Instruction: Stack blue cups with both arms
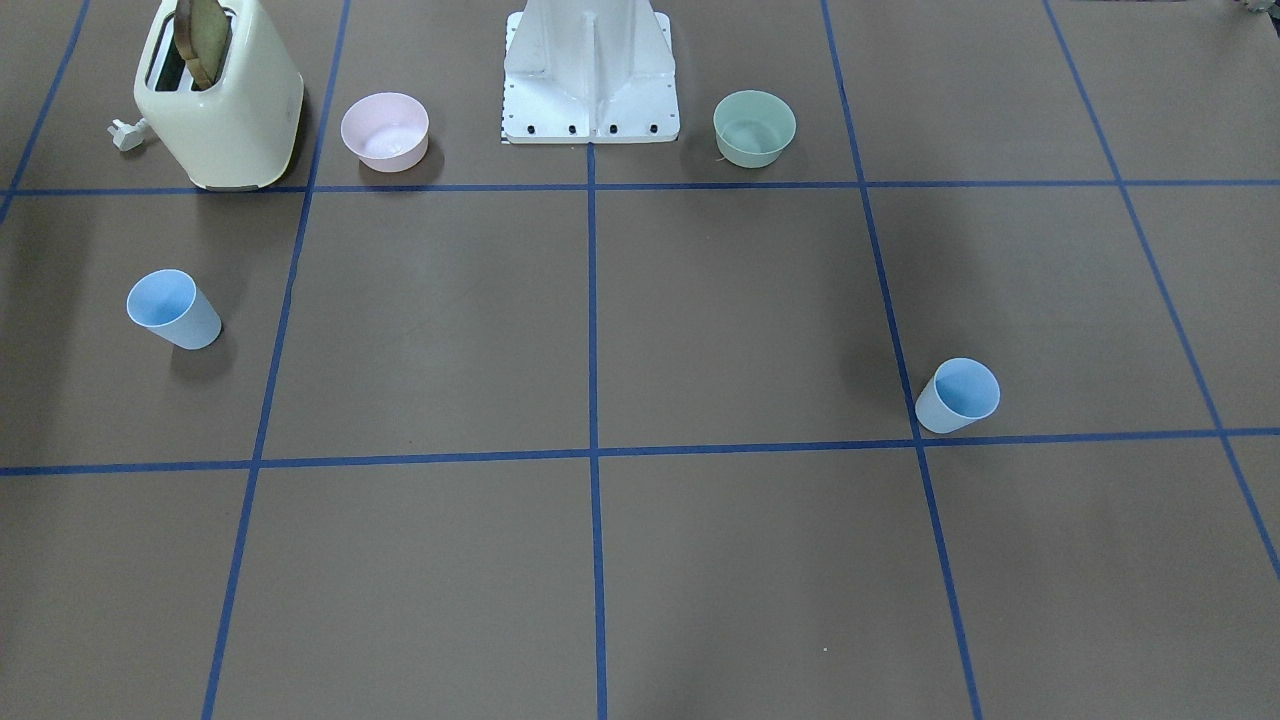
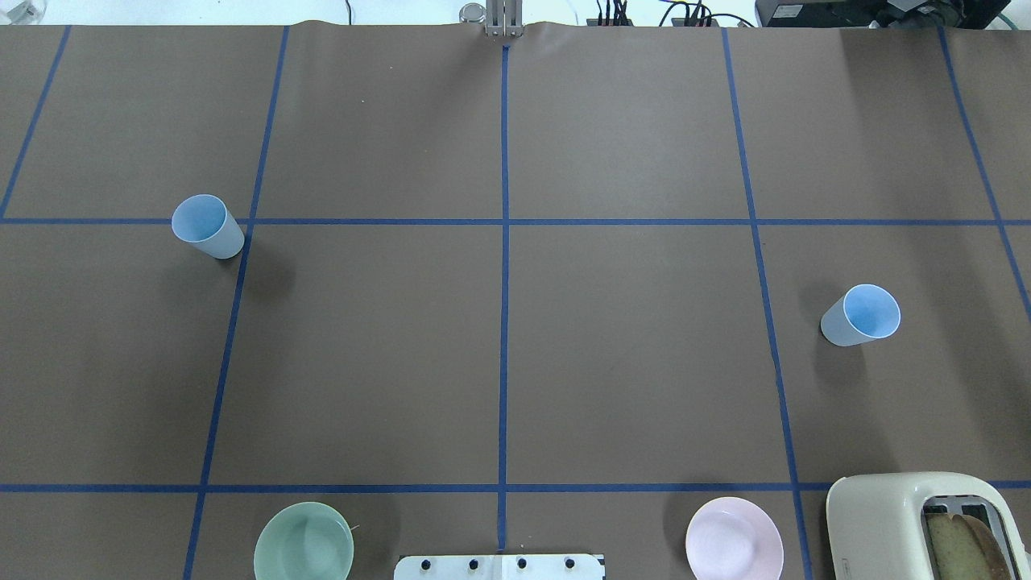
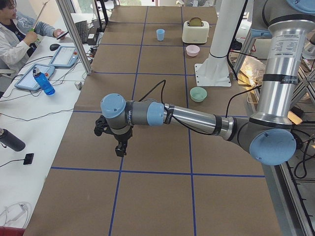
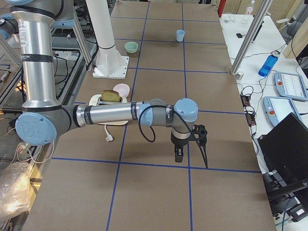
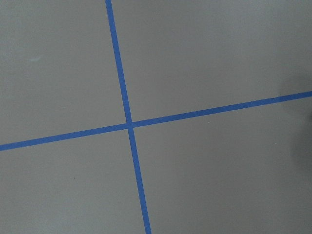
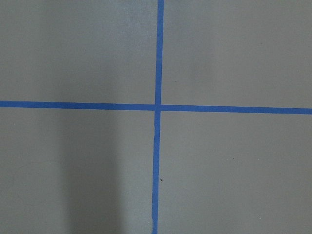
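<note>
Well clear of jaws: blue cups (image 2: 208, 226) (image 2: 861, 315)

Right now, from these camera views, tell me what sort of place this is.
Most likely a robotics lab test cell: a paper-covered table gridded with blue tape, the left arm and right arm reaching over it, and an operator at a side bench with tablets.
</note>
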Robot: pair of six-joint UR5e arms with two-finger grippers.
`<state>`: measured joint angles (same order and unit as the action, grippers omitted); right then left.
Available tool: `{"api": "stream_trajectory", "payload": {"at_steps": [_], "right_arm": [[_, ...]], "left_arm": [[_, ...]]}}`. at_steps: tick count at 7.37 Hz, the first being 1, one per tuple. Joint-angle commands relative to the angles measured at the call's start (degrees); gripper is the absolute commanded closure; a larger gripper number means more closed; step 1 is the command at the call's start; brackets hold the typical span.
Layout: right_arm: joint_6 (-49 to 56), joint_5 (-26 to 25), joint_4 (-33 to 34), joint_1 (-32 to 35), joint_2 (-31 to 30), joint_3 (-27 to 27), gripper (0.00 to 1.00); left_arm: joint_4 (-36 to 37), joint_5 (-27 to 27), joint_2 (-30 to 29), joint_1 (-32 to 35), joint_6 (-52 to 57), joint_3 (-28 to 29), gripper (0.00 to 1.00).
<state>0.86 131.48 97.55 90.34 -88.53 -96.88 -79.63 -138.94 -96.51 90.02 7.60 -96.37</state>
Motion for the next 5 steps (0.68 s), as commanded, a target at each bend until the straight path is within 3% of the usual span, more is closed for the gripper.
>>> {"api": "stream_trajectory", "payload": {"at_steps": [1,2,4,5], "right_arm": [[0.6,0.0,-4.3,-0.2,-0.1,0.2,0.00],[0.5,0.5,-8.1,-0.2,-0.7,-0.5,0.00],[-0.3,1.4,-9.7,-2.0,-0.2,-1.0,0.00],[-0.4,5.2,-9.7,-3.4,-0.9,-2.5,0.00]], "left_arm": [[-0.1,-0.5,-2.0,-3.3,-8.9,-2.4,0.01],[-1.0,-0.5,-3.2,-8.0,-14.1,-3.4,0.01],[-12.1,0.2,-5.7,-16.6,-30.8,-2.7,0.01],[-13.3,1.6,-7.6,-21.7,-36.8,-2.0,0.01]]}}
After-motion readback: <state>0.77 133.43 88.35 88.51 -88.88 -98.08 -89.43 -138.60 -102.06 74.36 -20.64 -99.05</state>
